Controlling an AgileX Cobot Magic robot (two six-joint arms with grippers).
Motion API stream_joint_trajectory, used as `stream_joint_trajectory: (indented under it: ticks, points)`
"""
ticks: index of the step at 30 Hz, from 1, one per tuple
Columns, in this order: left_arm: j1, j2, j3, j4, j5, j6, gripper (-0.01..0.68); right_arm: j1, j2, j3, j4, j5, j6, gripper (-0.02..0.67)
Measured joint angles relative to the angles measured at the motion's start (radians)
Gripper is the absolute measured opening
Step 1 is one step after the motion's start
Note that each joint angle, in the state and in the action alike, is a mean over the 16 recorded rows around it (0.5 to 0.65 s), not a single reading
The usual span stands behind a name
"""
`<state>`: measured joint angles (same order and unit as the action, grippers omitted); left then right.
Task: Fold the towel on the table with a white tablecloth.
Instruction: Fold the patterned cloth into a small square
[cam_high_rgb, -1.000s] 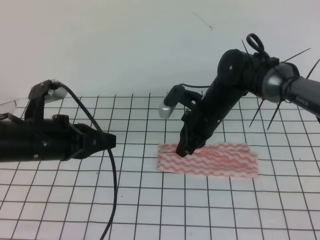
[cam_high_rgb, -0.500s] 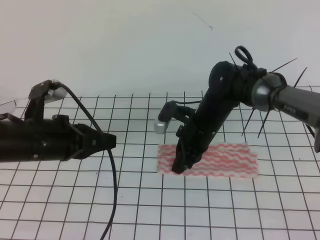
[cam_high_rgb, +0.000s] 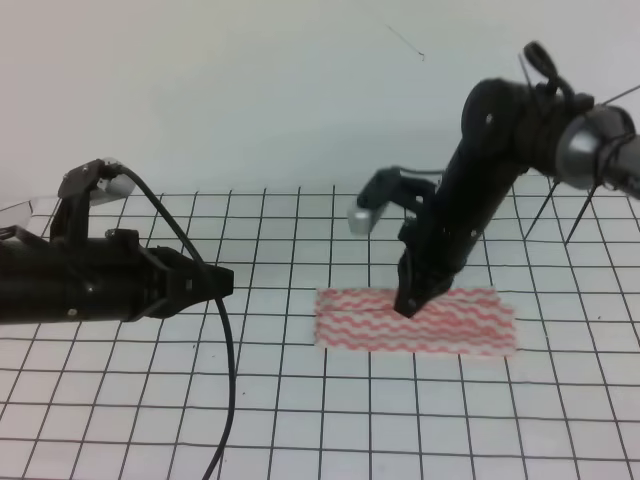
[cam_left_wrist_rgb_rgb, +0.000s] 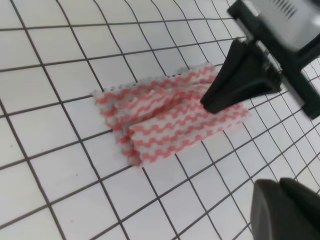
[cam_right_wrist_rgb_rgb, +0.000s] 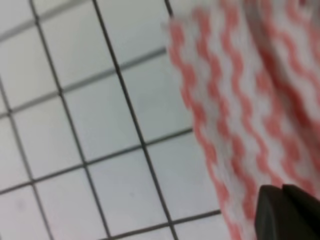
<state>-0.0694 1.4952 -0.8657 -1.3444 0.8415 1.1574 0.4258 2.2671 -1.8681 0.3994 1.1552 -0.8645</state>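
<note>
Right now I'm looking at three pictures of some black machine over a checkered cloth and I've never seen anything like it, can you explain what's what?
These are two robot arms working at a table covered by a white tablecloth with a black grid. The wide picture looks down from the front. The other two come from small cameras mounted near each arm's claw.

On the cloth lies a towel with pink and white wavy stripes. The view from the left arm's camera shows it already doubled over in layers.

The right gripper, on the arm coming in from the right, points down with its tip over the middle of the towel. Its fingers look closed together, but I can't tell whether they pinch any cloth. The left gripper hangs over the table well to the left of the towel, holding nothing; whether it is open is unclear.
</note>
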Motion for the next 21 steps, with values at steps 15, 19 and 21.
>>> stream_joint_trajectory:
  ticks: [15,19,21]
  points:
    - [0.0,0.0,0.0,0.0,0.0,0.001,-0.002,-0.011,-0.01,0.126,-0.237,-0.102,0.187,0.0]
    - [0.0,0.0,0.0,-0.001,0.0,0.001,-0.002,-0.014,-0.015,0.127,-0.252,-0.108,0.194,0.0]
    - [0.0,0.0,0.0,-0.001,0.0,0.001,-0.002,-0.016,-0.019,0.127,-0.239,-0.105,0.179,0.0]
